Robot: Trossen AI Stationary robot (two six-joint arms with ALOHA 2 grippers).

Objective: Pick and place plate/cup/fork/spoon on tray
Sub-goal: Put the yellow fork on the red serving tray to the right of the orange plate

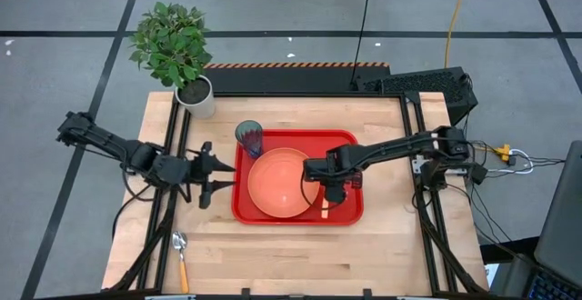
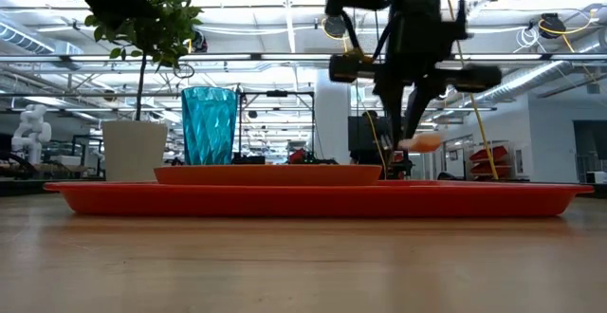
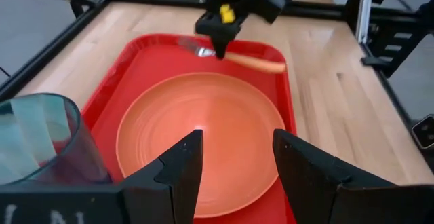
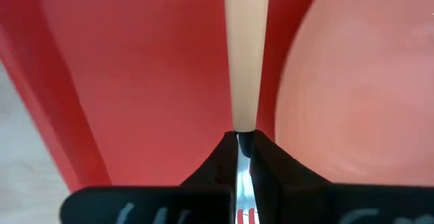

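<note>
The red tray (image 1: 350, 211) lies mid-table with the salmon plate (image 1: 277, 184) flat on it and the teal cup (image 1: 250, 138) upright in its far left corner. My right gripper (image 1: 335, 187) is over the tray's right part, beside the plate, shut on the fork (image 3: 234, 56). The fork's tan handle (image 4: 244, 54) points toward the near edge. The spoon (image 1: 180, 247) lies on the bare table at the front left. My left gripper (image 1: 215, 178) is open and empty at the tray's left edge, facing the plate. My right gripper pinches the fork between its two fingers at the metal neck (image 4: 240, 149), just where the handle begins. The fingers come from above, pointing down, and lie across the fork. The fork hangs about level, a little above the tray floor, its handle end (image 2: 424, 142) free.
A white pot with a green plant (image 1: 194, 95) stands at the table's far left corner. Black frame rails (image 1: 411, 127) run along the table's left and right sides. Bare wood lies between the tray and the near edge.
</note>
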